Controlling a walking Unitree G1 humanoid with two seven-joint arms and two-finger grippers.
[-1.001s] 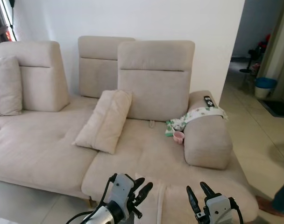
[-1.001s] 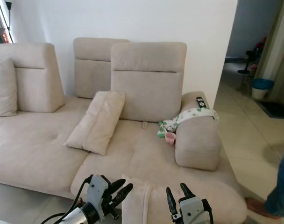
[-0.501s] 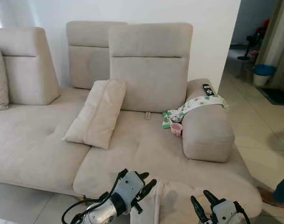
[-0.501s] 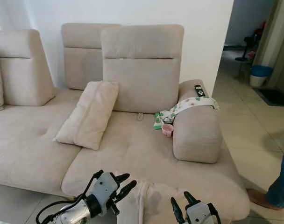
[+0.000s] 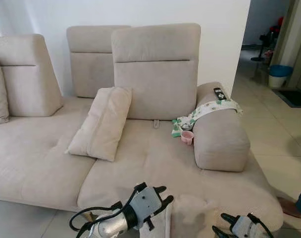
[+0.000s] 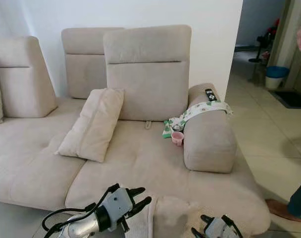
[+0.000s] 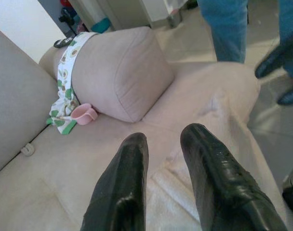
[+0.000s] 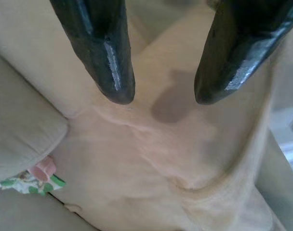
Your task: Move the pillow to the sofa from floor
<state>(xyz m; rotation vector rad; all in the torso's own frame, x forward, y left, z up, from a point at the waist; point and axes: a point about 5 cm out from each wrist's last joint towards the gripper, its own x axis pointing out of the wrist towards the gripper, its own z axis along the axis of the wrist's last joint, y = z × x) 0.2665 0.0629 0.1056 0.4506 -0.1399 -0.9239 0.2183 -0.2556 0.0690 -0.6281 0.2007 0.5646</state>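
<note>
A: Fig. shows? Where's the pillow?

B: Pillow point(image 5: 187, 218), pale, fluffy, lying between the two grippers at the near edge of the sofa point(image 5: 36, 158), front-centre. It overlaps the seat front, not yet fully on it. A second cushion point(image 5: 102, 123) leans at the seat's mid-left, well apart.

A: Grippers?

B: Left gripper point(image 5: 160, 196) sits against the pillow's left side, fingers point(image 7: 122, 178) spread w/ a narrow gap, tips resting on the fabric, not pinching it. Right gripper point(image 5: 225, 223) is low at the pillow's right; right wrist view shows its fingers point(image 8: 108, 57) parted, fabric beyond the tips. So it's no two-sided squeeze, no true grasp.

A: Risks?

B: Judged: pillow slips down off the seat edge to the floor if either arm pulls it back, since only the seat edge holds it up. Pushing too far right could reach the pink cup point(image 5: 188, 137) and patterned cloth point(image 5: 205, 112) by the armrest point(image 5: 220, 139). A person's foot point(image 5: 291, 208) stands near right; wide arm swing risks contact.
</note>
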